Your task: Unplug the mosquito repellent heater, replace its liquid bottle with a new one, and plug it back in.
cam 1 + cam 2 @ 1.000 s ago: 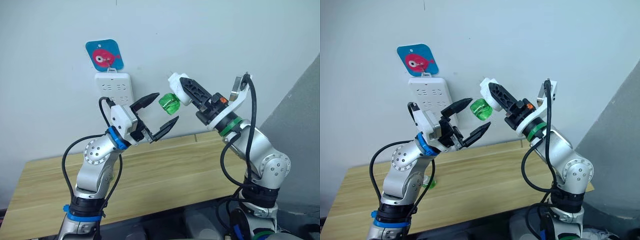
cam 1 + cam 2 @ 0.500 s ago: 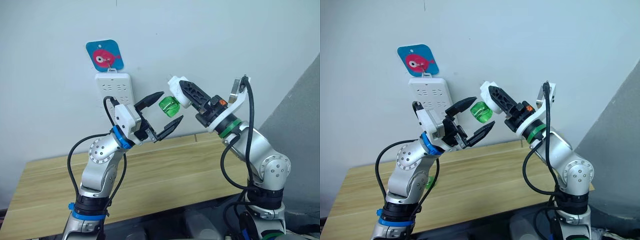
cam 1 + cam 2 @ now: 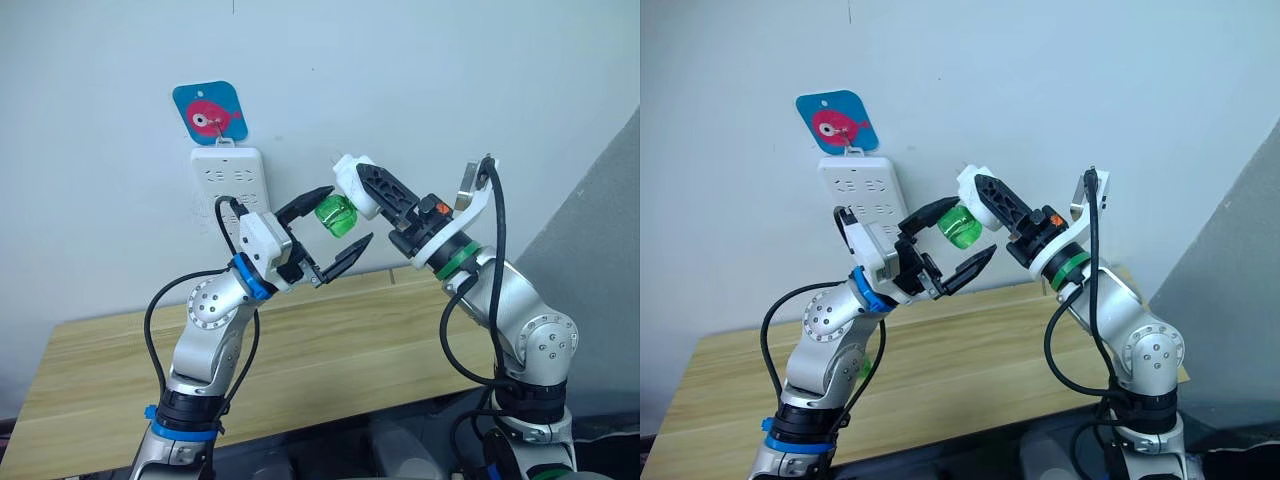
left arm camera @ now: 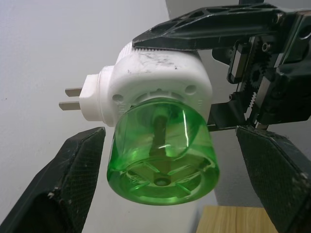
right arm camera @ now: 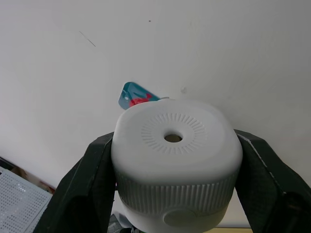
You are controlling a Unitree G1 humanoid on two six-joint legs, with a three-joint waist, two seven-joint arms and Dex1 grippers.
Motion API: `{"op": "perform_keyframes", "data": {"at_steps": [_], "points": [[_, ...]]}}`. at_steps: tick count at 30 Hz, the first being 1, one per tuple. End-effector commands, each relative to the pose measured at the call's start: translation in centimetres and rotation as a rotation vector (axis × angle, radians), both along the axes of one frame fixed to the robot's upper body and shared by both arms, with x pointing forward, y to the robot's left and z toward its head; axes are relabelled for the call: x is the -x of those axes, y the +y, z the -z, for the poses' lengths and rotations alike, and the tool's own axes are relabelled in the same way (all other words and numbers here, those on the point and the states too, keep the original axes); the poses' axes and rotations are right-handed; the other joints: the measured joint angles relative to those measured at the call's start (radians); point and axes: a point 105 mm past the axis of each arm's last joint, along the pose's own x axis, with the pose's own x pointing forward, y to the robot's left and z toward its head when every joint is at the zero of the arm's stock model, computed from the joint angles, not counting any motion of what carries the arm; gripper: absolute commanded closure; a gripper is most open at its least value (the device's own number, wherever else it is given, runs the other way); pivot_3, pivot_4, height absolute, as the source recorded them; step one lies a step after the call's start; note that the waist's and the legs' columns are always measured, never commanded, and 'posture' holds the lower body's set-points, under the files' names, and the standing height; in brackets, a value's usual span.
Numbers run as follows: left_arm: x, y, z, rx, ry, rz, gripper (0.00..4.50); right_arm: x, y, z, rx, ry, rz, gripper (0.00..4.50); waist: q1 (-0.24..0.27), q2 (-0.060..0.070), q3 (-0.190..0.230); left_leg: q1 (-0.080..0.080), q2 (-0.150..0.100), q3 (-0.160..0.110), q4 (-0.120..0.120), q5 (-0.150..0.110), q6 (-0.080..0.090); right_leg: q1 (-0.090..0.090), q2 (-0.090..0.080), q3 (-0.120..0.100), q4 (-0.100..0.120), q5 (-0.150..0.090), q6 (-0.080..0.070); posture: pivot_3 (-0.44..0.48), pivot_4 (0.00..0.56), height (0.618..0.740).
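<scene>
pale wall behind white heater (image 4: 155, 73), green bottle (image 4: 163, 150) attached

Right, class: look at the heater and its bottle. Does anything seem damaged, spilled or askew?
Nothing stands out. The mosquito repellent heater sits squarely in the right gripper, prongs straight, the green bottle seated in its socket with no leak visible. The open left gripper brackets the bottle without touching.

both arms are silver metal with round screw-ringed joints and loose black cables. the left gripper (image 3: 330, 222) has black ribbed fingers on a white block above a blue wrist ring; the right gripper (image 3: 352, 188) has a green ring and orange dot.
</scene>
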Motion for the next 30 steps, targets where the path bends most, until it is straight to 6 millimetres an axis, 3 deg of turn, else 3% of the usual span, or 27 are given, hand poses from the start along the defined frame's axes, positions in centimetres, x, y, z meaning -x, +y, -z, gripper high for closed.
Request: {"op": "perform_keyframes", "data": {"at_steps": [1,7,10,15,16,28,30], "points": [[0.0,0.2,-1.2,0.036,-0.040,-0.014,0.00,0.8,0.0,-1.7,-0.032,-0.064,-0.017,1.56,0.000,0.000,0.000,0.000,0.000,0.000,0.000,0.000,0.000,0.000,0.000,0.000,0.000,0.000,0.000,-0.225,0.047,0.736],[0.0,0.4,-1.5,0.043,-0.045,-0.026,0.00,0.8,0.1,-1.9,-0.032,-0.062,-0.015,1.56,0.000,0.001,0.000,0.000,0.000,0.000,0.000,0.000,0.000,0.000,0.000,0.000,0.000,0.000,0.000,-0.222,0.047,0.736],[0.2,0.2,-1.7,0.053,-0.051,-0.014,0.66,0.8,0.2,-1.9,-0.032,-0.061,-0.015,1.56,0.000,0.001,0.000,0.000,0.000,0.000,0.000,0.000,0.000,0.000,0.000,0.000,0.000,0.000,0.000,-0.222,0.047,0.736],[0.4,0.0,-2.2,0.073,-0.057,-0.015,2.13,0.8,0.1,-1.9,-0.029,-0.055,-0.012,1.56,0.000,0.001,0.000,0.000,0.000,0.000,0.000,0.000,0.000,0.000,0.000,0.000,0.000,0.000,0.000,-0.220,0.048,0.736],[0.4,0.0,-2.3,0.074,-0.061,-0.018,2.21,0.8,0.1,-1.8,-0.026,-0.053,-0.010,1.56,0.000,0.001,0.000,0.000,0.000,0.000,0.000,0.000,0.000,0.000,0.000,0.000,0.000,0.000,0.000,-0.220,0.048,0.736],[0.3,0.2,-2.0,0.059,-0.066,-0.041,2.21,0.8,0.1,-1.6,-0.013,-0.052,-0.019,1.56,0.000,0.001,-0.001,0.000,0.000,0.000,0.000,0.000,0.000,0.000,0.000,0.000,0.000,0.000,0.000,-0.219,0.050,0.736],[0.3,0.1,-1.8,0.051,-0.067,-0.037,2.21,1.0,0.0,-1.6,-0.019,-0.055,-0.022,0.82,0.000,0.001,-0.001,0.000,0.000,0.000,0.000,0.000,0.000,0.000,0.000,0.000,0.000,0.000,0.000,-0.219,0.050,0.736]]}}
